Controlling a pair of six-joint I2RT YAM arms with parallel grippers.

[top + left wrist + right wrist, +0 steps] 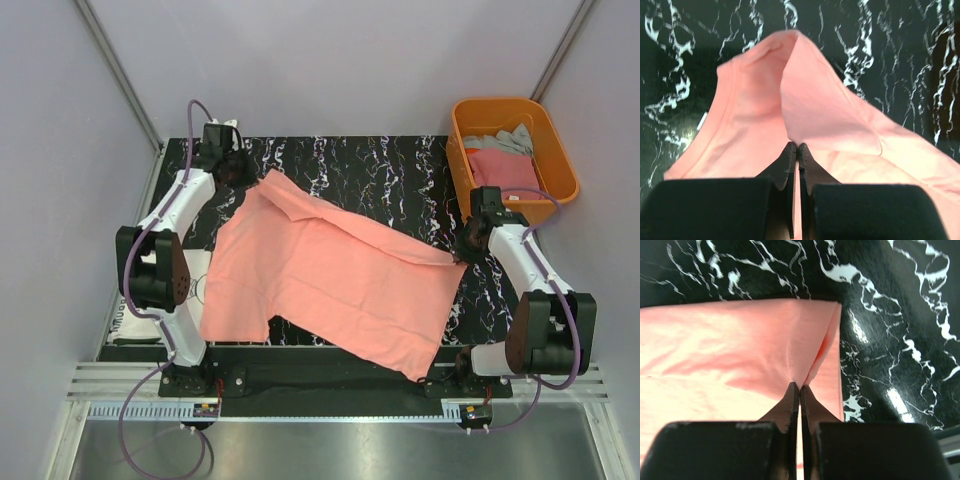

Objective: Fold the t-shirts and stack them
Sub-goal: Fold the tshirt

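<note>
Top external: orange tub (497, 103) holds tees (500, 165); left hand (248, 178), right hand (463, 254) pinch salmon t-shirt (330, 280).

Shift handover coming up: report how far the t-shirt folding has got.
Done: no folded stack shows on the black marbled table. In hand: the salmon-pink t-shirt lies mostly spread out, with the left gripper and right gripper each shut on an edge of it. Left: fold it, then the grey garment and deeper pink garment in the orange tub.
</note>
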